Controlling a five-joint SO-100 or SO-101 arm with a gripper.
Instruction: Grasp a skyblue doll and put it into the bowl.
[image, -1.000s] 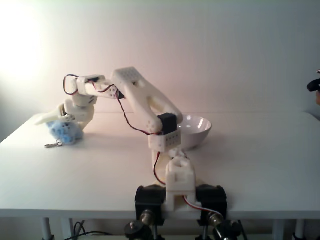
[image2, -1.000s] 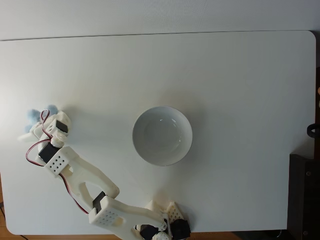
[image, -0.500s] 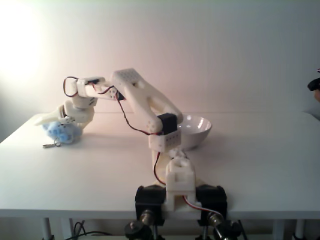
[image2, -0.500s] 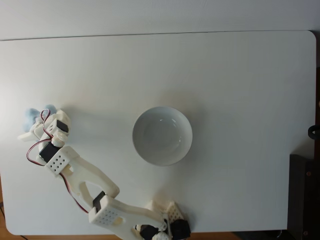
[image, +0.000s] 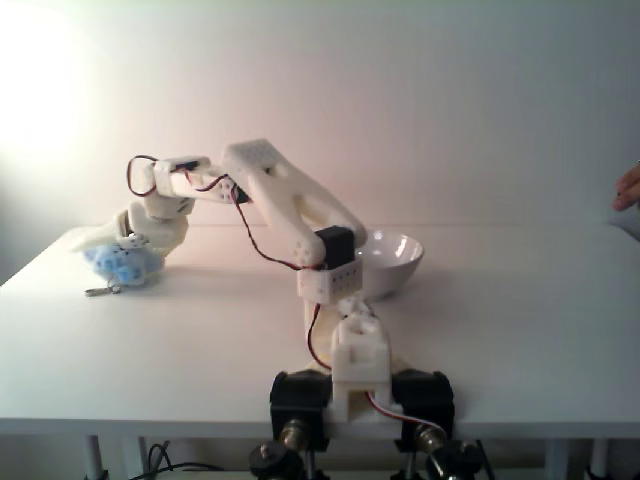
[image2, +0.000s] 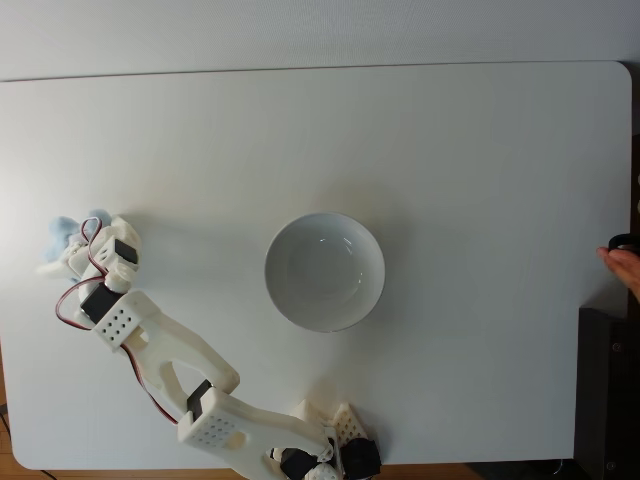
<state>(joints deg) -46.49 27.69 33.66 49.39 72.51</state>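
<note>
The skyblue doll (image: 122, 264) is a small fluffy pale-blue plush at the left of the white table, its metal clip (image: 99, 291) resting on the tabletop. My white gripper (image: 112, 246) reaches down over the doll from the right and is still wide open, only starting to close. From above, only a blue tuft of the doll (image2: 68, 227) shows beyond the gripper (image2: 63, 252). The glossy white bowl (image: 398, 264) stands at the table's middle, empty (image2: 300, 300), well to the right of the doll.
The arm's base (image2: 325, 455) is clamped at the table's near edge. A person's hand (image2: 625, 268) shows at the right edge, also in the side-on fixed view (image: 628, 188). A dark object (image2: 608, 400) lies beyond the table's right side.
The doll has shifted slightly left, and its clip still touches the table. A hand has come in at the right edge.
</note>
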